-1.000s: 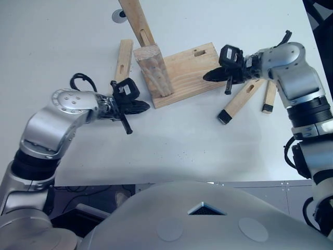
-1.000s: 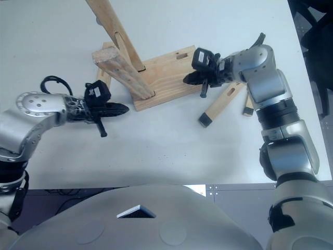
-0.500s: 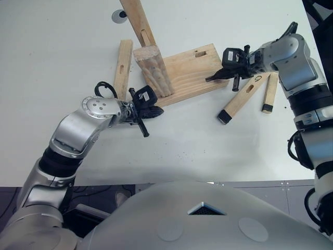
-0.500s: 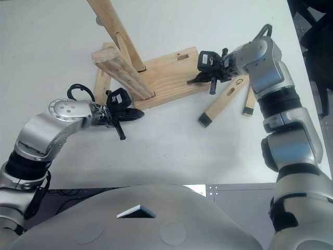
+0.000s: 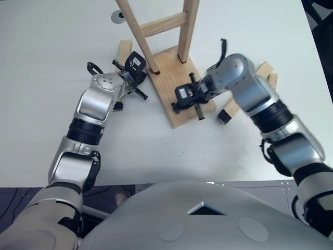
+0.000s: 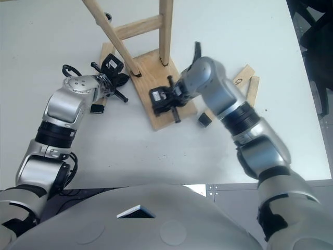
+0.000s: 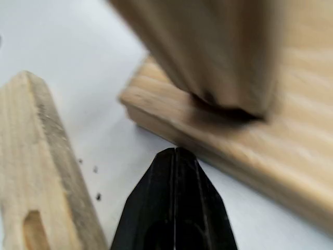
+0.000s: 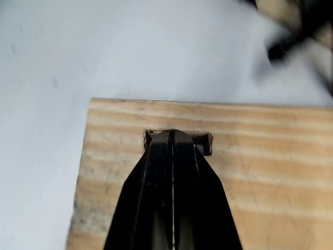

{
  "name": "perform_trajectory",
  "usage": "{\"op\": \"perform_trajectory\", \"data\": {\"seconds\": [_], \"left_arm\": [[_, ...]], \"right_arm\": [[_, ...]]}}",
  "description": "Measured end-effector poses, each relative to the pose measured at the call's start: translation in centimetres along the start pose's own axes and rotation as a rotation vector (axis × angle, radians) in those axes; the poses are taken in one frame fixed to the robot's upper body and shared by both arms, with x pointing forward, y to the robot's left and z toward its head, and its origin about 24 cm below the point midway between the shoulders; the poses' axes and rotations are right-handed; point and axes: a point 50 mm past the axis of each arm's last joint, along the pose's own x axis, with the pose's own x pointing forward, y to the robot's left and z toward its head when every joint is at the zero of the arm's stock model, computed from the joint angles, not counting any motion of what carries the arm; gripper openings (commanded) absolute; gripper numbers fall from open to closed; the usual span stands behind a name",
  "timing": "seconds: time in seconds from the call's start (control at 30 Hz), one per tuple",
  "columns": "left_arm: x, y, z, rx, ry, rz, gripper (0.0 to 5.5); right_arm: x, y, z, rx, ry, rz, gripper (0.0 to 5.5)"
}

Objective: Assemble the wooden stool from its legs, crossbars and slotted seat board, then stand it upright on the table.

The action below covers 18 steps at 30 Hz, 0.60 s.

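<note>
The left pincer (image 7: 176, 156), pressed together, has swung up to the left edge of the slotted seat board (image 5: 171, 78), its tip just beside the foot of one leg (image 5: 136, 31). The right pincer (image 8: 173, 134), also pressed together, has crossed to the board's near end, with its tips at an empty slot (image 8: 205, 143). The board has turned on the counter (image 5: 52, 62), short end now nearest. Its two legs, joined by a crossbar (image 5: 164, 24), have turned with it. A loose piece (image 5: 123, 48) lies to the board's left.

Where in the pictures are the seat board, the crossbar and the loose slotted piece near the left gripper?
seat board (image 5: 170, 78): left eye view, bare top face.
crossbar (image 5: 162, 23): left eye view, its middle.
loose slotted piece (image 5: 124, 48): left eye view, its far end.
</note>
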Motion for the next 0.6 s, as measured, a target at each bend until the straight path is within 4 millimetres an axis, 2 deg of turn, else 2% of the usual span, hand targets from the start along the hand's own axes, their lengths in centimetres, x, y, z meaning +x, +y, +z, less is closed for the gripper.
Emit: {"op": "perform_trajectory", "data": {"seconds": [0.07,0.13,0.2,0.23,0.33,0.4,0.43,0.5,0.6], "left_arm": [[0.4,0.2,0.1,-0.028,-0.011,0.013,0.00],[0.7,0.4,0.2,-0.038,-0.022,0.017,0.00],[0.6,0.7,-0.1,-0.060,-0.028,0.026,0.00],[0.4,1.0,-0.3,-0.078,-0.031,0.034,0.00],[-0.6,2.0,-1.3,-0.123,-0.045,0.073,0.00],[-1.8,3.2,-1.2,-0.165,-0.112,0.132,0.00],[-2.7,4.4,-0.7,-0.195,-0.165,0.192,0.00],[-4.5,6.7,0.0,-0.246,-0.246,0.325,0.00],[-6.9,9.1,1.3,-0.308,-0.368,0.507,0.00]], "right_arm": [[0.6,-0.3,0.7,0.031,-0.043,-0.042,0.03],[0.3,-1.0,1.7,0.041,-0.096,-0.119,0.03],[-2.2,-1.8,2.2,0.091,-0.177,-0.224,0.03],[-4.5,-2.4,2.7,0.124,-0.240,-0.317,0.03],[-9.4,-3.1,2.7,0.210,-0.329,-0.511,0.42],[-11.6,-2.8,1.6,0.287,-0.323,-0.634,0.80],[-12.3,-2.2,0.4,0.343,-0.290,-0.695,0.95],[-12.8,-1.0,-2.8,0.509,-0.217,-0.820,1.24],[-12.5,1.1,-7.0,0.737,-0.129,-0.966,1.83]]}}
